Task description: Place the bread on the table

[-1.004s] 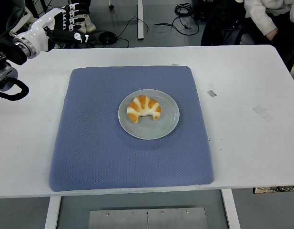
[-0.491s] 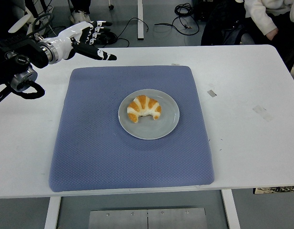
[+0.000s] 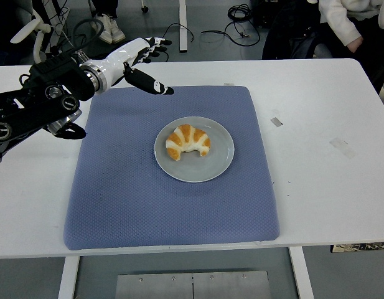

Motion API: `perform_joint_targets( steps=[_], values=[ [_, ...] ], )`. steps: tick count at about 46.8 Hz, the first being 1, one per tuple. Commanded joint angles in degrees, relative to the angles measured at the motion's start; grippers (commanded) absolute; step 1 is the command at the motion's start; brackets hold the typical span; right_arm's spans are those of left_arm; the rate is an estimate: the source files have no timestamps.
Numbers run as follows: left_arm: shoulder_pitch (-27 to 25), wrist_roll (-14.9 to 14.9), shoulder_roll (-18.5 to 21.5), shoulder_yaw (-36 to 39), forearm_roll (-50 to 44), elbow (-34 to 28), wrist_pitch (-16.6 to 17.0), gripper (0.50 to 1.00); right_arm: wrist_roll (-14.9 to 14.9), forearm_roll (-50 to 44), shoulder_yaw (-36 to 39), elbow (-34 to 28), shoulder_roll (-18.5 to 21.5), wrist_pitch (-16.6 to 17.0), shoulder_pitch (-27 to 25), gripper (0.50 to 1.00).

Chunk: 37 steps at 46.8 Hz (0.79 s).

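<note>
White desk (image 3: 316, 187) fills most of what I can see from here, with cables trailing over the grey floor behind it and a seated person's sleeve (image 3: 341, 18) at the far right corner; on the desk lies a blue mat (image 3: 117, 205), and on that mat a grey plate (image 3: 220, 162); the bread (image 3: 188, 142), a croissant striped orange and cream, sits on the plate a little left of its middle, arched with both ends pointing towards the near edge; nothing is touching it

I would call this the approach, with the grasp not yet begun; the left hand (image 3: 137, 61) hovers over the far left corner of the mat, its fingers (image 3: 155, 87) spread and holding nothing, the thumb stretched out towards the plate; the bread lies well apart from them, nearer to me and to the right of the hand; the right arm is nowhere in sight

To my eye the next move calls for the hand to travel on over the plate, come down with the fingers on either side of the croissant's arch, and close gently, since soft bread will likely crush under a hard squeeze; then it has to be lifted clear of the plate's rim and set down on bare desk beyond the mat
</note>
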Motion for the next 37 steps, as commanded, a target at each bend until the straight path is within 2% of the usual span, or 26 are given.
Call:
perform_joint_targets(
  steps=[1,10,24,37],
  values=[
    [-0.1,0.1,-0.9,1.0,0.0,-0.1,0.6,0.940,0.0,0.1,0.0,0.0,0.0,0.0,0.0,1.000],
    [-0.2,1.1,-2.2,3.0,0.0,-2.3,1.8,0.939,0.0,0.1,0.0,0.0,0.0,0.0,0.0,1.000],
    [-1.3,3.1,-2.5,6.7,0.1,-3.5,1.5,0.939,0.0,0.1,0.0,0.0,0.0,0.0,0.0,1.000],
    [-2.5,5.4,-3.7,9.3,3.2,-4.6,-1.6,0.937,0.0,0.1,0.0,0.0,0.0,0.0,0.0,1.000]
  ],
)
